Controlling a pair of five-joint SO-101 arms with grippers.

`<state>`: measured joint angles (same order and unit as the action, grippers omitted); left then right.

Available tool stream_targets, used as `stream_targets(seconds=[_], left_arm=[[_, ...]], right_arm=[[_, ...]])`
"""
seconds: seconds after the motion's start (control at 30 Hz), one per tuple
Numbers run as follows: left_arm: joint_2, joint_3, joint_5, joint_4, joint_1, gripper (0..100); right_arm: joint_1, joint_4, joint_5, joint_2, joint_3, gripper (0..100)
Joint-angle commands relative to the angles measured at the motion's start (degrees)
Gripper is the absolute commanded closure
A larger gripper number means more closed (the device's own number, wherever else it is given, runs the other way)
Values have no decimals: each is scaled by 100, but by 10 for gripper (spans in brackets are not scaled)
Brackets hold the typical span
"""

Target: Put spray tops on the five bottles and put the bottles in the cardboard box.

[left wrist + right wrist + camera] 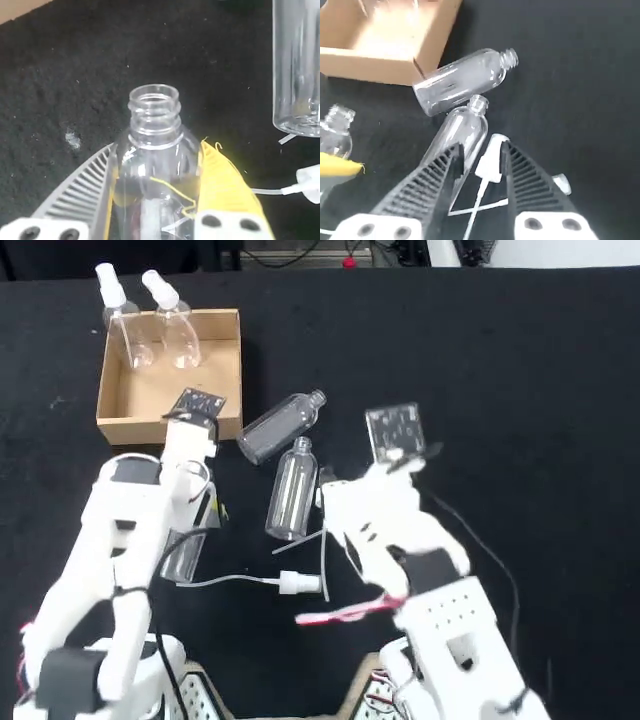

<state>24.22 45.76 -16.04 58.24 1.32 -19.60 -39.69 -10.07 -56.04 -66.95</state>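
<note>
The bottle of this step is clamped by its body between the jaws of the left gripper, its open threaded neck projecting clear beyond the fingertips. The spray top to be fitted is still lying on the table below the right gripper, which is part open and empty.

The step is judged to be the picking up of this spray top. The later fitting would be done best if the tube tip were guided into the neck first, the head then being brought down in line with the bottle's axis, since a tilted head is likely to catch on the threads. The bottle should be kept firmly gripped so that it is not pushed through the jaws.

Just beyond the right gripper's fingertips, two uncapped bottles are lying on the table. A loose spray top lies between the two arms. Beyond the left gripper the cardboard box is set, with two capped bottles already in it.
</note>
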Motion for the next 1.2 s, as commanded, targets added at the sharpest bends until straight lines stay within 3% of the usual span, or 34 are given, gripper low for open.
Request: stream_targets(seconds=[0.0, 0.17, 0.33, 0.77, 1.0, 1.17], left_arm=[[624, 233, 70, -220, -22, 902], [730, 303, 255, -220, -13, 902], [730, 321, 229, -229, -13, 902], [730, 338, 229, -229, -13, 902], [730, 338, 229, -229, -13, 902], [730, 347, 229, -229, -13, 902]], right_arm=[[-26, 185, -519, 840, 637, 877], [-18, 185, -1169, 1411, 796, 871], [334, 176, -1705, 1780, 866, 751], [431, 9, -3385, 3363, 1692, 757], [791, -1081, -3508, 3697, 2519, 757], [870, -1099, -3508, 3714, 2466, 757]])
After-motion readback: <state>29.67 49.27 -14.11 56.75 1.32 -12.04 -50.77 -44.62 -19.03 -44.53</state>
